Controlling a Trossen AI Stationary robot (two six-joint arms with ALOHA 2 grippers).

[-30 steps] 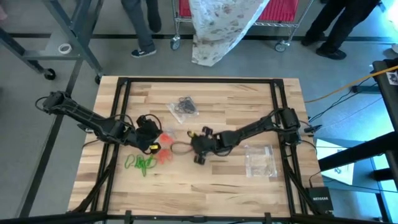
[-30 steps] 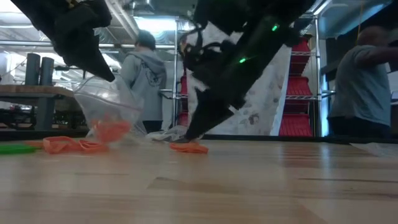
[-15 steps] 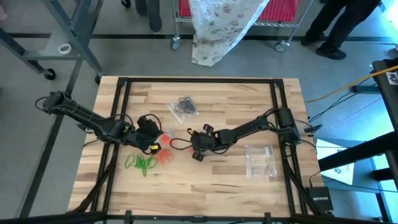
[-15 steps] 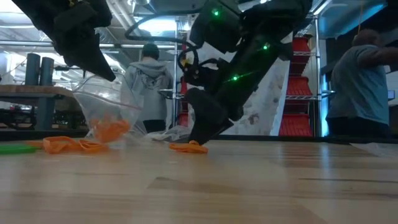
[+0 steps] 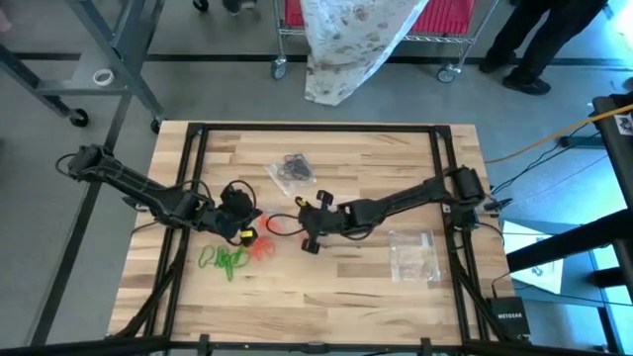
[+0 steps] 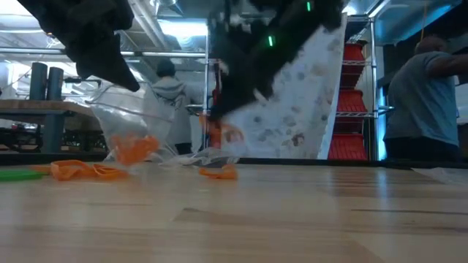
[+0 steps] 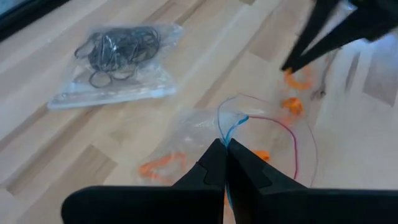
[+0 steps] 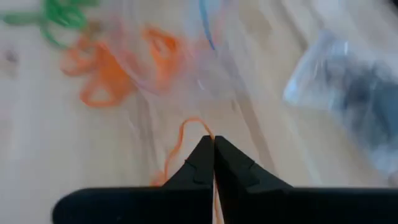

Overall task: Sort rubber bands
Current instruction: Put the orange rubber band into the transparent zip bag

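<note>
From above, the left gripper (image 5: 240,211) pinches the clear bag (image 5: 259,218) beside the right gripper (image 5: 297,210), with green rubber bands (image 5: 224,260) loose on the table (image 5: 346,287). Down low, an orange band (image 6: 219,172) lies under the raised right gripper. Left wrist: fingers (image 7: 214,168) clamp the bag's rim. Right wrist: closed tips pinch an orange rubber band (image 8: 180,140).

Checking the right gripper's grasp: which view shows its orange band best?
Right wrist view: the orange band sits pinched in the shut right gripper. Low view shows it dangling, blurred; high view doesn't show it clearly; left wrist view only orange bits.
</note>
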